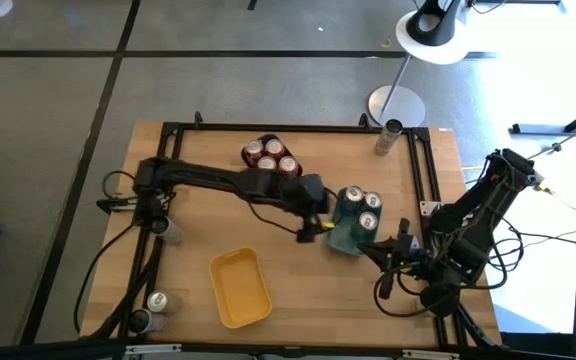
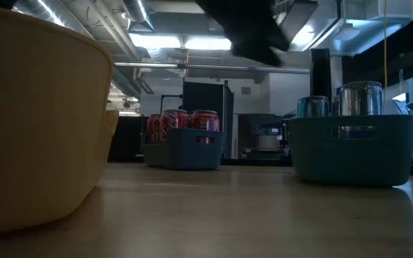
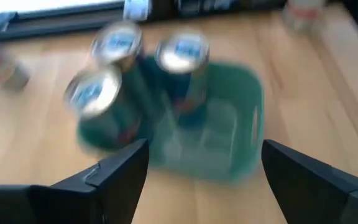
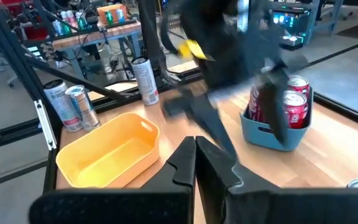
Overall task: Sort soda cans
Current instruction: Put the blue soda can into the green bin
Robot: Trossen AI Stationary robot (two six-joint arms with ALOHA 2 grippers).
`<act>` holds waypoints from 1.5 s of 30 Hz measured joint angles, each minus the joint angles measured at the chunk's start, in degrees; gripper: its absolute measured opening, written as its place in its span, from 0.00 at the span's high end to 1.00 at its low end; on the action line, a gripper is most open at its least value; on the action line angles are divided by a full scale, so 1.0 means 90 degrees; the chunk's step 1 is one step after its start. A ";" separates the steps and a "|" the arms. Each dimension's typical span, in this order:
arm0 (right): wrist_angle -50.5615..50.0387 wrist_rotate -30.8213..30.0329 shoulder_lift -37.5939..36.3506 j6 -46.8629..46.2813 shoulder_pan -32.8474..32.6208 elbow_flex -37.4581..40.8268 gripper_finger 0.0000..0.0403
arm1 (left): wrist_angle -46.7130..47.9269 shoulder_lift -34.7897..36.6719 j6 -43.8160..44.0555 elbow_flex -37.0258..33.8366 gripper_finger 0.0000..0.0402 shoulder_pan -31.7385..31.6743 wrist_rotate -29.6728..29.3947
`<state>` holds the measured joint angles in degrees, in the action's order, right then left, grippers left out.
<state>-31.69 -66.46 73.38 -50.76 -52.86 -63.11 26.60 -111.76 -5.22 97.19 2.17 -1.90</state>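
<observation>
A teal tray (image 1: 343, 238) right of the table's middle holds three silver-topped soda cans (image 3: 182, 53) standing upright. My left gripper (image 3: 204, 149) hovers open just left of and above this tray (image 3: 229, 143), with nothing between its fingers. At the far middle, a dark blue tray (image 2: 185, 147) holds four red cans (image 1: 271, 155). A yellow tray (image 1: 240, 287) lies near the front edge. My right gripper (image 4: 196, 146) waits shut at the table's right side (image 1: 398, 245), touching nothing.
Loose cans stand at the table's left side (image 1: 168, 228), at the near left corner (image 1: 156, 300) and by the far right frame (image 1: 388, 135). A black metal frame (image 1: 298, 128) rims the table. Bare wood lies between the three trays.
</observation>
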 joint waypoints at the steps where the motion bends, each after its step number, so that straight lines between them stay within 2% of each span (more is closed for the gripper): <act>1: -0.0028 -0.0003 0.0000 0.0013 0.0000 0.0000 0.97 | 0.0458 0.0169 0.0010 0.0002 0.25 0.0007 -0.0101; 6: -0.0159 -0.0049 0.0000 0.0017 0.0000 0.0000 0.97 | 0.2551 0.1045 0.0394 0.0001 0.25 0.0018 -0.0556; 12: -0.0272 -0.0046 0.0000 0.0010 0.0000 0.0000 0.97 | 0.4392 0.2044 0.1295 0.0002 0.25 0.0156 -0.0638; 17: -0.0329 -0.0048 0.0000 0.0007 0.0000 0.0000 0.97 | 0.5088 0.2679 0.1952 0.0000 0.25 0.0747 -0.0630; 22: -0.0328 -0.0046 0.0000 0.0007 0.0000 0.0000 0.97 | 0.5441 0.2974 0.2785 0.0000 0.25 0.1841 -0.0677; 28: -0.0329 -0.0046 0.0000 0.0007 0.0000 0.0000 0.97 | 0.5841 0.2839 0.4708 0.0000 0.25 0.3390 -0.1002; 36: -0.0314 0.0061 0.0073 0.0005 0.0000 0.0000 0.97 | 0.6300 0.2557 0.8461 -0.0002 0.25 0.5080 -0.1107; 41: -0.0300 0.0121 0.0261 0.0005 0.0000 0.0000 0.97 | 0.7052 0.2300 1.0800 -0.0003 0.25 0.5908 -0.0780; 45: -0.0301 0.0006 0.0432 0.0005 0.0000 0.0000 0.97 | 0.7040 0.2245 1.1859 -0.0096 0.25 0.6315 -0.0635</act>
<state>-34.40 -66.40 77.27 -50.72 -52.86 -63.11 89.96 -91.55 101.51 96.33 59.00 -7.62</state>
